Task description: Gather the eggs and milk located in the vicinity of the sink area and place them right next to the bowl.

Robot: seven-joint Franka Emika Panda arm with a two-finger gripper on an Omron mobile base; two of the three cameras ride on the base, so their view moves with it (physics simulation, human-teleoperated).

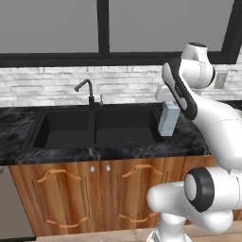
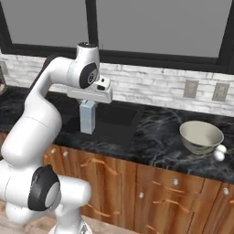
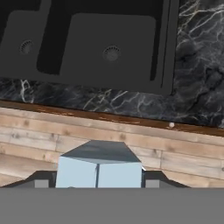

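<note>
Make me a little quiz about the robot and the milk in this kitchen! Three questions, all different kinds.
1. True or false: the gripper is holding the milk.
2. What lies beside the bowl on the counter? A) a spoon B) an egg C) a cup
3. Fill in: the milk hangs in the air near the right edge of the black ____.

Key
1. True: the carton sits between the dark fingertips in the hand view.
2. B: the egg rests by the bowl's right rim.
3. sink.

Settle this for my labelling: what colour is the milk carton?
Pale blue-grey milk carton, clearest in the right base view.
</note>
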